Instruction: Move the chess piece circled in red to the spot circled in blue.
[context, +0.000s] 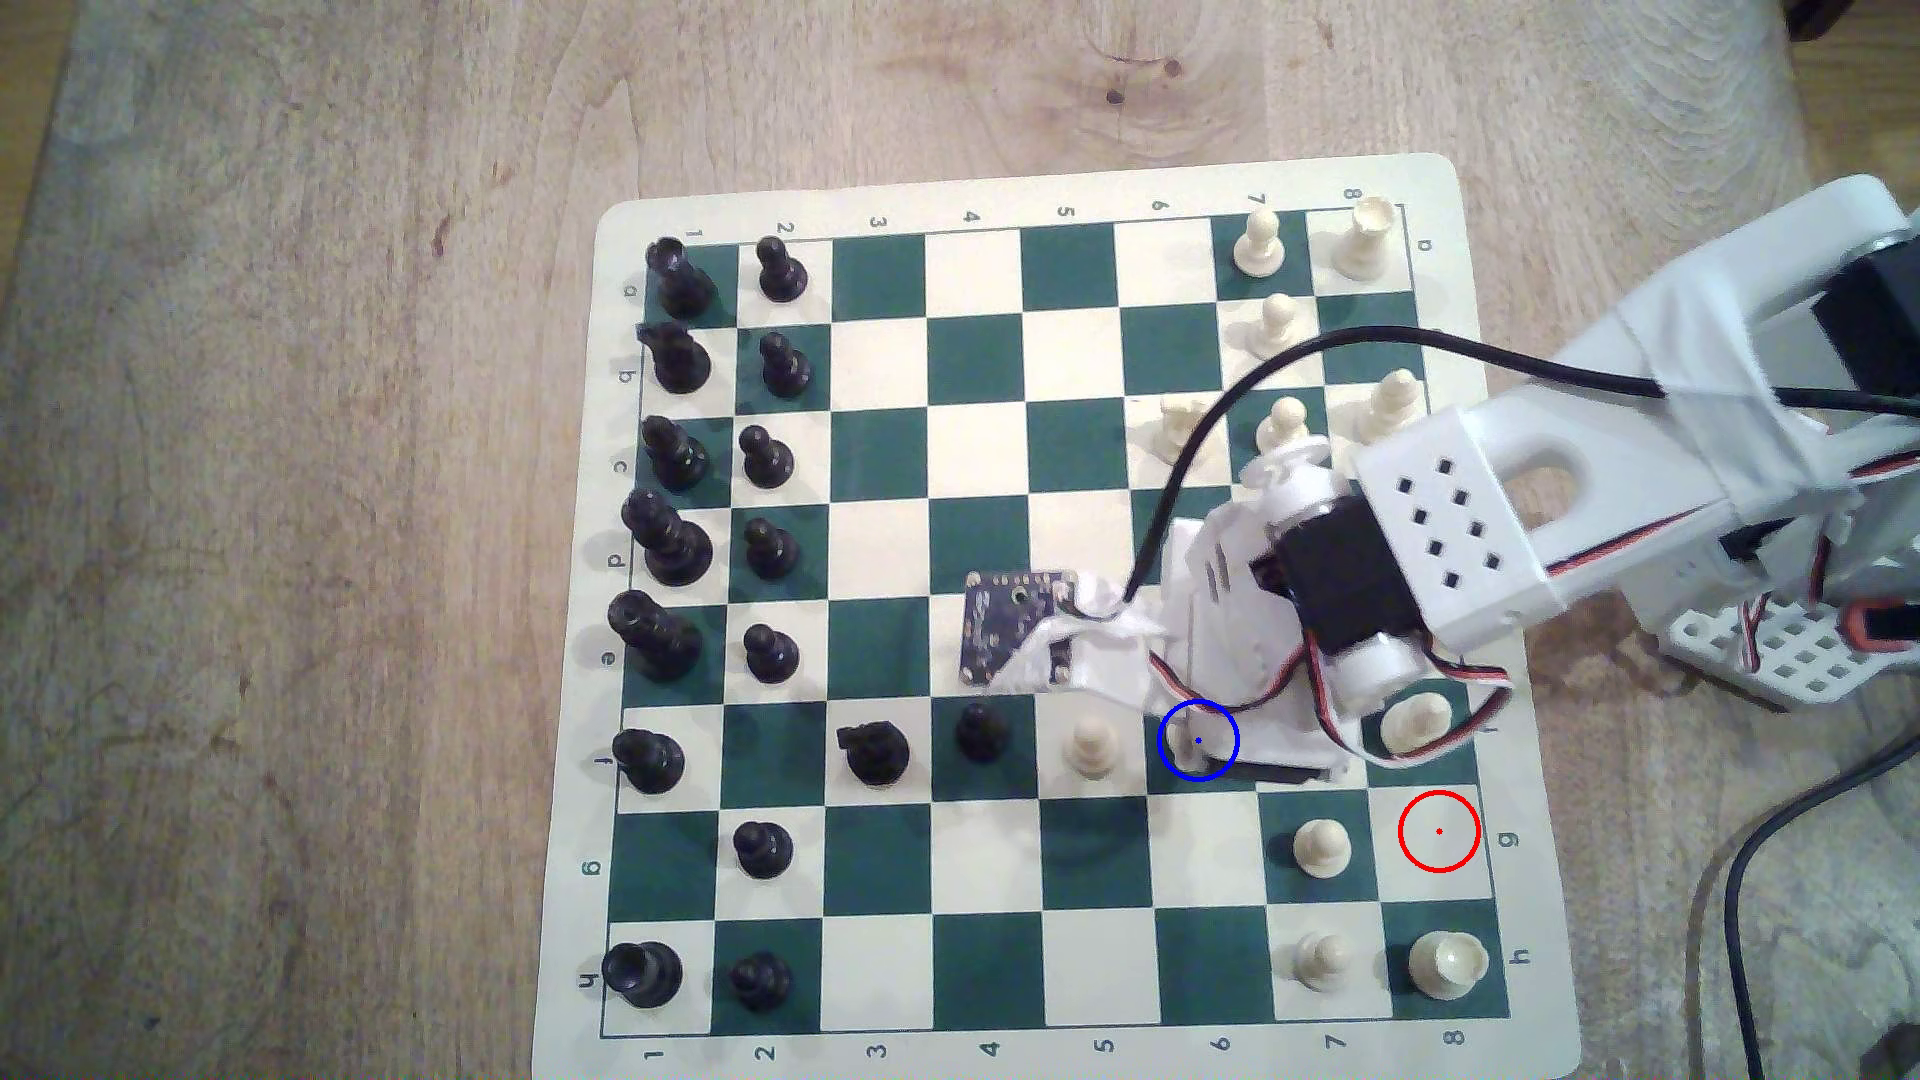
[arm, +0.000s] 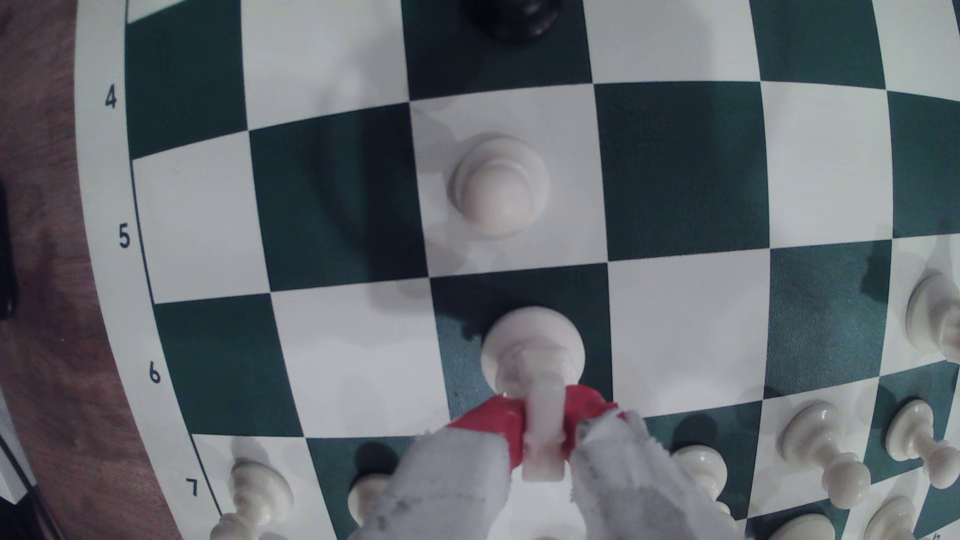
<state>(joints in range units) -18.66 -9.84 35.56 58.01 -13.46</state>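
Red-tipped gripper (arm: 543, 431), angled down over the board, clamps the knight (arm: 535, 353) on the blue-ringed square (context: 1216, 774)

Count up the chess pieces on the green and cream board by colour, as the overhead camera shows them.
Black plastic chess pieces: 16
Cream-white plastic chess pieces: 12, counting the cream-white knight held in the gripper; the arm may hide more
Total: 28
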